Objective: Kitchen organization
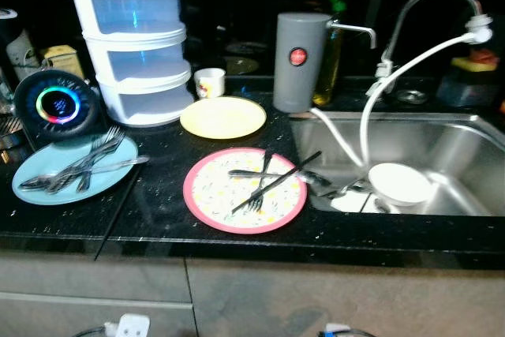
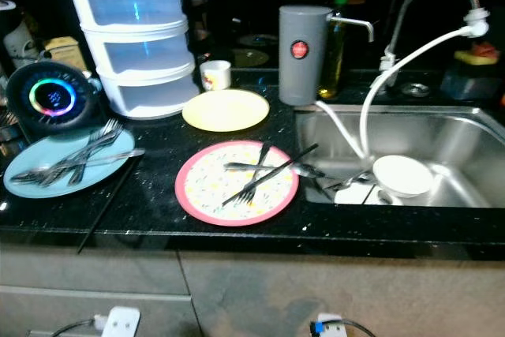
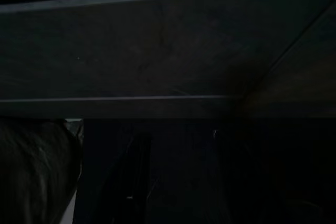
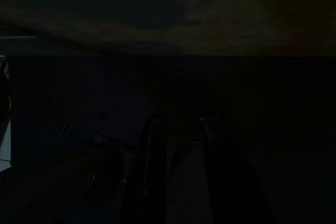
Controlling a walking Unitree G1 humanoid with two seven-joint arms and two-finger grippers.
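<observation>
A pink plate sits on the black counter, just left of the steel sink; on it lie a fork, a spoon and a long black chopstick that crosses them and sticks out toward the sink. Behind the pink plate is a bare yellow plate, and a small white cup stands just behind that. Far to the left of the pink plate is a blue plate with a pile of forks and spoons on it; behind it sits a round black gadget with a glowing ring, and a tall stack of white drawers rises next to it.

A grey water filter stands behind the pink plate, at the sink's back corner. Inside the sink is a white bowl with some cutlery beside it; a tap with a white hose bends over it.

Both wrist views are very dark — the left gripper and the right gripper hang low in the shade; the right fingers stand a little apart with nothing between them; I cannot tell about the left ones.
</observation>
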